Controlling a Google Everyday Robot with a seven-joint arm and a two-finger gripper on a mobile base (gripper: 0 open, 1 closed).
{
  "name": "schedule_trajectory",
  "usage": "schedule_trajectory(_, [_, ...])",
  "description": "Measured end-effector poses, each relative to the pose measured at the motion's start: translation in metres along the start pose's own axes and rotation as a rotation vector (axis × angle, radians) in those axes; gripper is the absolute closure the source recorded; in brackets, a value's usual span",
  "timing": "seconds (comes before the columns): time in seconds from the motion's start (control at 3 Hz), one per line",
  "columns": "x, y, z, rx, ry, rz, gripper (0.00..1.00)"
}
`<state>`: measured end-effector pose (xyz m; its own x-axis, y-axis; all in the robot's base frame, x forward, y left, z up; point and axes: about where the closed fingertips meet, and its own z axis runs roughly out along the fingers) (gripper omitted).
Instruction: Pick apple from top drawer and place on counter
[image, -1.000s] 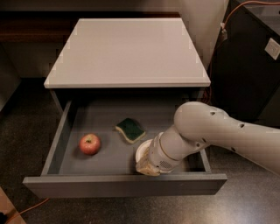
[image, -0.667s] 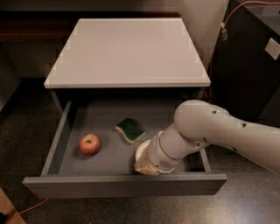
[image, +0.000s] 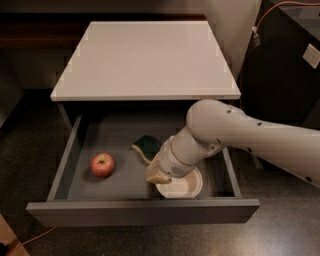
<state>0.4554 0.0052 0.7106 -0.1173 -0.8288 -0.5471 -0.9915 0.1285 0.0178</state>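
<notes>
Hardly begun: apple (image: 103, 165) untouched at left in the open top drawer (image: 142, 212), gripper (image: 156, 176) low over the white bowl (image: 188, 188) near right, grip unreadable; grasping, lifting, placing on the counter (image: 145, 55) all left.
</notes>
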Motion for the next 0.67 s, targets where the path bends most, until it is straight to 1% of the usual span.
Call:
schedule_trajectory(0.33, [-0.020,-0.028,0.005,0.001,-0.020,-0.026,0.54])
schedule_trajectory(0.67, [-0.040,-0.056,0.014,-0.003,-0.043,-0.032,0.30])
